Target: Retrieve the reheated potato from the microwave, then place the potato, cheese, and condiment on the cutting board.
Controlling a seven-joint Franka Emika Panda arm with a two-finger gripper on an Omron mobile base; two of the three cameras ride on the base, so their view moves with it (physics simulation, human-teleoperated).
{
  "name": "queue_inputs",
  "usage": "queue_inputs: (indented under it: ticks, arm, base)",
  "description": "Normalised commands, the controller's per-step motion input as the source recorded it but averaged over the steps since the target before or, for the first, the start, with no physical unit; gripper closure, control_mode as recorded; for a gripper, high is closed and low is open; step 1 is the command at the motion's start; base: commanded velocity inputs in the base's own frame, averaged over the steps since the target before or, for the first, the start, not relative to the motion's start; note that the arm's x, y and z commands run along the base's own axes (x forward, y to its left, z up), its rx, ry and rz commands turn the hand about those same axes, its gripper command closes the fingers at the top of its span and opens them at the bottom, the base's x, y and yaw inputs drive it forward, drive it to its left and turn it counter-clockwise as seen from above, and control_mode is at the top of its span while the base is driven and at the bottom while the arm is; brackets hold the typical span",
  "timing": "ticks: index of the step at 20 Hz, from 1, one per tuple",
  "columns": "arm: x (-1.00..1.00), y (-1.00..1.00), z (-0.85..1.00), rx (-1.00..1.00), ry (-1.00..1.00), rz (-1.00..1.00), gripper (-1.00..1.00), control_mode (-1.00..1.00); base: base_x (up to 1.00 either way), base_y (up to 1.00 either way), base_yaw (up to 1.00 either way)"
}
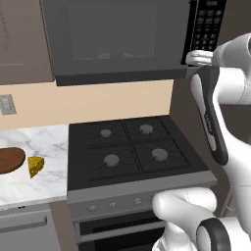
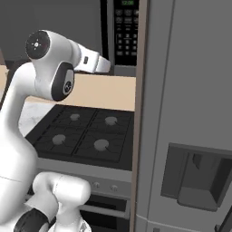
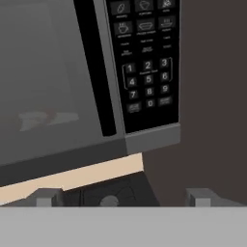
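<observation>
Hand view: microwave [image 3: 72, 82] door shut, gripper [image 3: 123, 198] held wide and empty before the keypad.
The potato, presumed inside behind the glass, cannot be seen; judged firm, light, best taken across its middle.

cutting board [image 1: 11, 160] cut off at left edge, microwave [image 1: 117, 39] top cropped

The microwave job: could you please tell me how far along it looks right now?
Nothing looks done yet. The microwave door is shut, with something faint behind the glass. In hand: the open, empty end effector faces the keypad side of the microwave. Left: opening the door, getting the potato out, then loading the cutting board; the cheese lies beside it on the counter.
</observation>
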Motion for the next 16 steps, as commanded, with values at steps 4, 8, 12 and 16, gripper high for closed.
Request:
queue_inputs:
  ticks: [4,8,12,16]
  arm:
    - [0.09,0.00,0.40,0.00,-0.04,0.00,-1.00,-1.00]
    - [0.24,0.00,0.21,0.00,-0.07,0.00,-1.00,-1.00]
    - [0.33,0.00,0.10,0.00,-0.06,0.00,-1.00,-1.00]
    - [0.29,0.00,0.03,0.00,-0.09,0.04,-1.00,-1.00]
  base:
    - [0.00,0.00,0.00]
    - [0.00,0.00,0.00]
    - [0.00,0.00,0.00]
    - [0.00,0.00,0.00]
